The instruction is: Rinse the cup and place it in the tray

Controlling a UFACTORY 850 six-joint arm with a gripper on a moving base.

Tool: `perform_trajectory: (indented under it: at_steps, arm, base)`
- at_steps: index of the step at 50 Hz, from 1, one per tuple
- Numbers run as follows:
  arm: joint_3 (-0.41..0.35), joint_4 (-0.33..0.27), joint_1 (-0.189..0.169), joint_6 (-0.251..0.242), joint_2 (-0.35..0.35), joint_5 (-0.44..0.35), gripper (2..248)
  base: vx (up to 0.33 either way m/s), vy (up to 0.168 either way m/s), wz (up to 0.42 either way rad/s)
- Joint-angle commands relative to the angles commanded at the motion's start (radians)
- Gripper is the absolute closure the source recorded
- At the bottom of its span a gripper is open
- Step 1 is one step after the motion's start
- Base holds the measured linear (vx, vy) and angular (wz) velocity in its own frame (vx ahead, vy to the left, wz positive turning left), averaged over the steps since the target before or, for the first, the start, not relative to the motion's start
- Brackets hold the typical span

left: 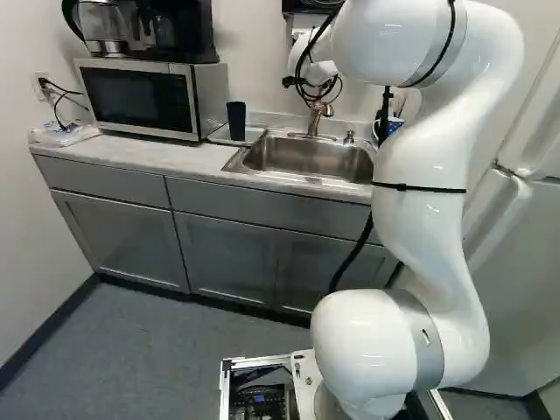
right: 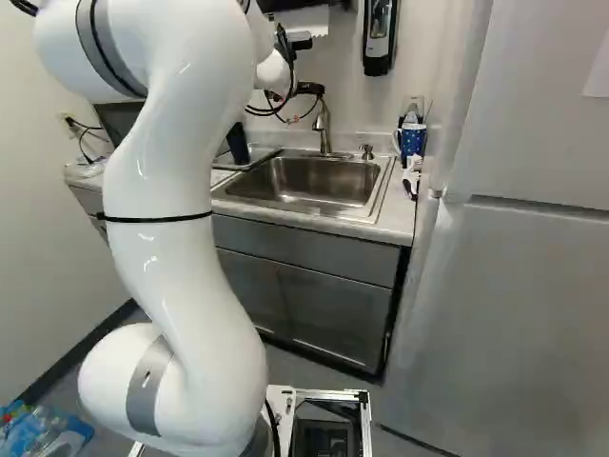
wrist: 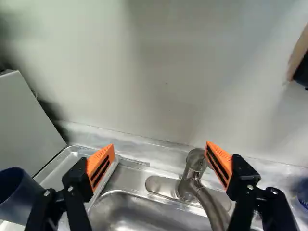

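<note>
The gripper (right: 317,66) has its fingers spread wide with nothing gripped, near the faucet (wrist: 192,173). The dark cup (left: 236,121) is at the tray (wrist: 72,155), beside the sink (left: 306,157).

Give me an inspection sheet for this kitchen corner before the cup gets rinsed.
Surface: pale counter; spills, nothing seen.
Cup: dark, upright, mouth up, at the tray between microwave and sink; whether its base sits fully on the tray, cannot tell.
Faucet: at the sink's back.
Clutter: coffee maker on the microwave, spotted mug right of the sink in the right base view.
Tool: open, nothing seen between its pads.
Cables: black cable hanging beside the arm; cords at the wall outlet.
Surroundings: fridge, wall dispenser.
</note>
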State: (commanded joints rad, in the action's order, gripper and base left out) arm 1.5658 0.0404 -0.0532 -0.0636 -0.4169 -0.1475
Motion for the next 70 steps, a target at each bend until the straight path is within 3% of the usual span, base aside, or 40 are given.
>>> perform_trajectory:
  at_steps: [49, 70]
  arm:
    - [-0.028, 0.000, -0.002, 0.000, 0.023, 0.025, 3]
    - [-0.099, 0.000, -0.040, 0.000, 0.084, 0.025, 3]
  base:
    - [0.000, 0.000, 0.000]
    - [0.000, 0.000, 0.000]
